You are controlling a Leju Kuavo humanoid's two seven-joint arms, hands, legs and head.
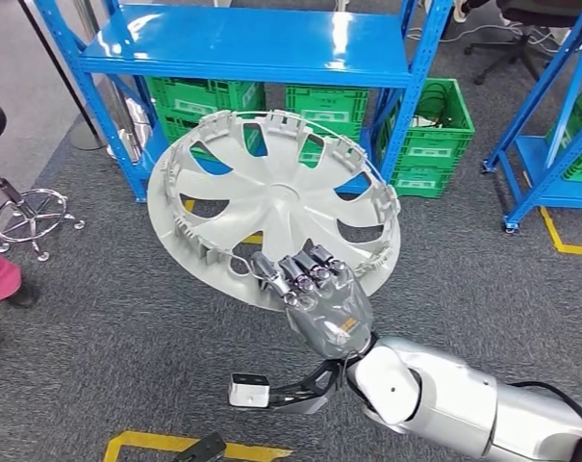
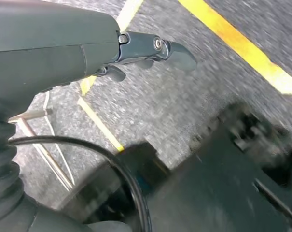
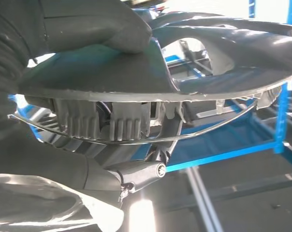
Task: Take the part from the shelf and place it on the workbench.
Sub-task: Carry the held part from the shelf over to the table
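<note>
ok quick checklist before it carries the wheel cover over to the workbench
1. Grip on part: ok. The right hand holds the wheel cover at its near rim, thumb on one face and fingers on the other in the right wrist view.
2. Part off the shelf: ok. It hangs in front of the blue shelf, above the carpet.
3. Grip balance: not ok. It is held at one edge only, so it may tip.
4. Left hand free: ok, nothing in it.
5. Workbench location: cannot tell.
6. Path: cannot tell. A stool stands at the left.
</note>
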